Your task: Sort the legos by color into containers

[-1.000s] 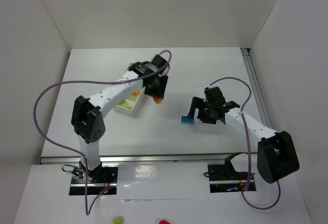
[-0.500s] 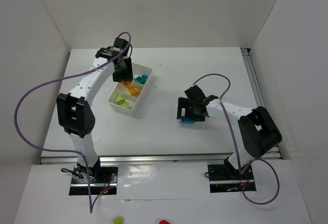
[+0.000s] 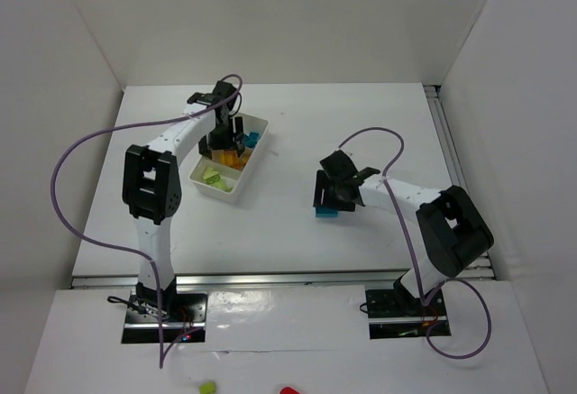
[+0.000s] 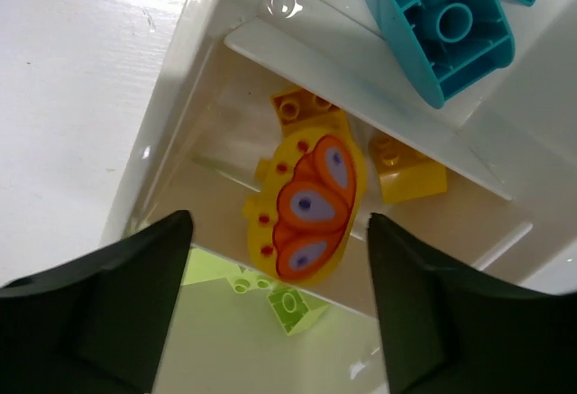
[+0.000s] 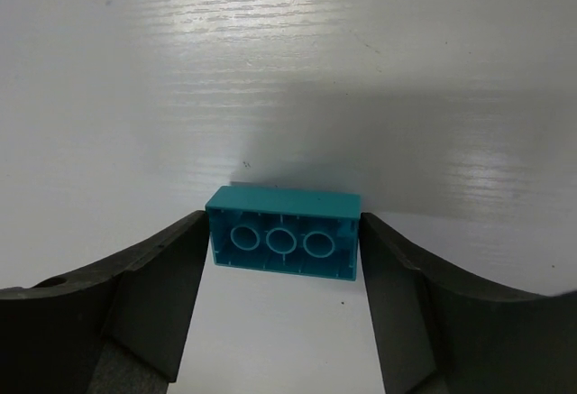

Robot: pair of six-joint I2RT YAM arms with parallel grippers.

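Note:
My left gripper hangs open over the white tray, above its middle container. A yellow-orange lego with an orange-red wing print lies there free, beside two small yellow bricks. Lime legos lie in the nearer container, and teal ones in the far one. On the table to the right a teal brick lies on its side, hollow face toward the wrist camera. My right gripper has a finger pressed against each end of it. In the top view that brick sits just below the right gripper.
White walls close the table on the left, back and right. A rail runs along the right edge. Purple cables arc over both arms. A lime piece and a red piece lie off the table, in front of the bases.
The left gripper carried the yellow-orange piece over the tray, then opened and let it fall into the middle container. The right gripper came down and closed on the teal brick.

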